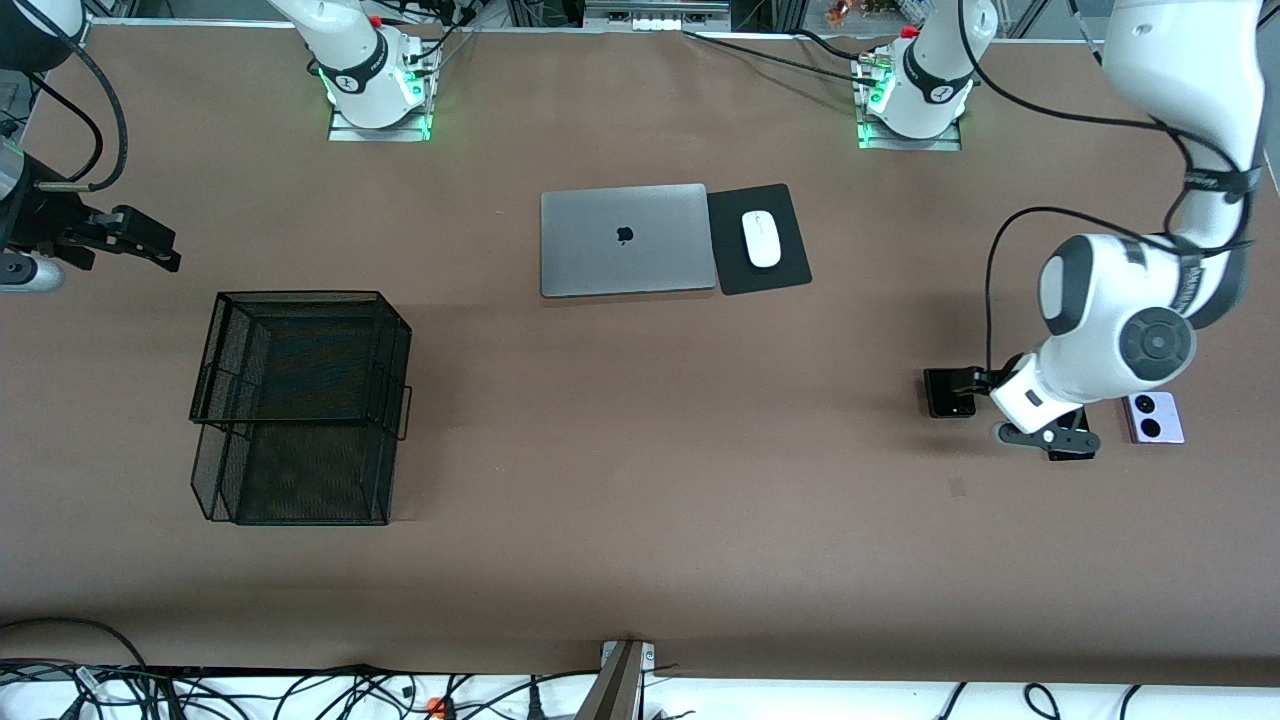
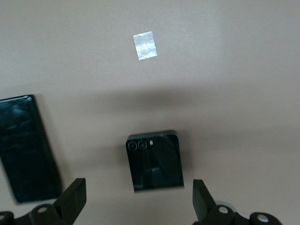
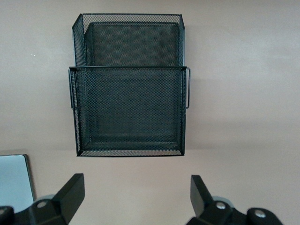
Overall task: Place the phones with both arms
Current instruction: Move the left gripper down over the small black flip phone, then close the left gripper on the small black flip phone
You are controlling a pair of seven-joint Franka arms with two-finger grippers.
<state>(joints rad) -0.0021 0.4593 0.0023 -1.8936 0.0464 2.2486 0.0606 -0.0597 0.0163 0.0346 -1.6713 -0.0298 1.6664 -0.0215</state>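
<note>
Two claws stand open. The left claw point(image 2: 136, 199) hangs low over the black flip phone point(image 2: 155, 161), with the slab phone point(image 2: 27, 146) beside it and the lilac flip phone point(image 1: 1155, 417) near; the right claw point(image 3: 133, 194) waits above the mesh basket point(image 3: 129, 84).

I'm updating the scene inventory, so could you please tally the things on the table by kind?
Phones: 3: small black flip phone, long black slab phone, lilac-white flip phone.
Laptops: 1: grey laptop.
Mice: 1: white mouse.
Mouse pads: 1: black mouse pad.
Mesh trays: 1: black two-tier mesh tray.
Total: 7.
</note>
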